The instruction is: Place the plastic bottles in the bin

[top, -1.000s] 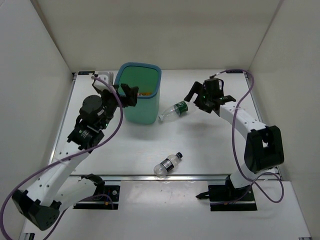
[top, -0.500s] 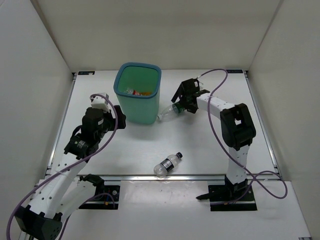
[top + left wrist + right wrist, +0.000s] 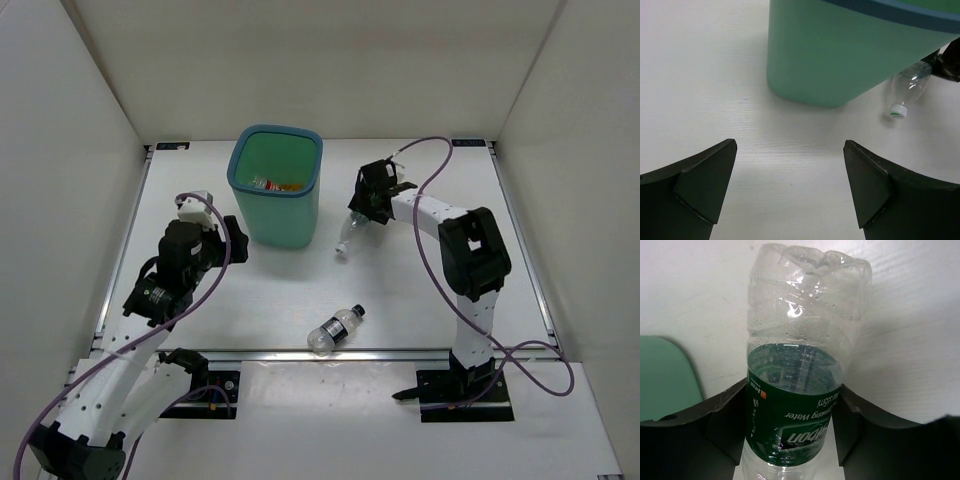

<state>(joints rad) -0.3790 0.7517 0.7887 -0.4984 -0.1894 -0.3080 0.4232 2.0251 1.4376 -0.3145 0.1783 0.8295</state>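
Observation:
My right gripper (image 3: 362, 210) is shut on a clear bottle with a green label (image 3: 349, 233), just right of the teal bin (image 3: 285, 215). In the right wrist view both fingers press the green label of this bottle (image 3: 795, 405). The bottle slants with its cap low, near the table. A second clear bottle with a dark label (image 3: 335, 329) lies near the table's front edge. Inside the bin I see bottles with orange and red (image 3: 278, 184). My left gripper (image 3: 230, 238) is open and empty, left of the bin (image 3: 840, 55), over bare table (image 3: 790, 144).
White walls close in the table on the left, back and right. A metal rail (image 3: 330, 352) runs along the front edge. The right arm's purple cable (image 3: 425, 170) loops above the table behind the held bottle.
My right gripper has come in over the green-label bottle and shut on it, swinging the bottle's cap toward the front. The left arm has drawn back from the bin's rim toward the near left.

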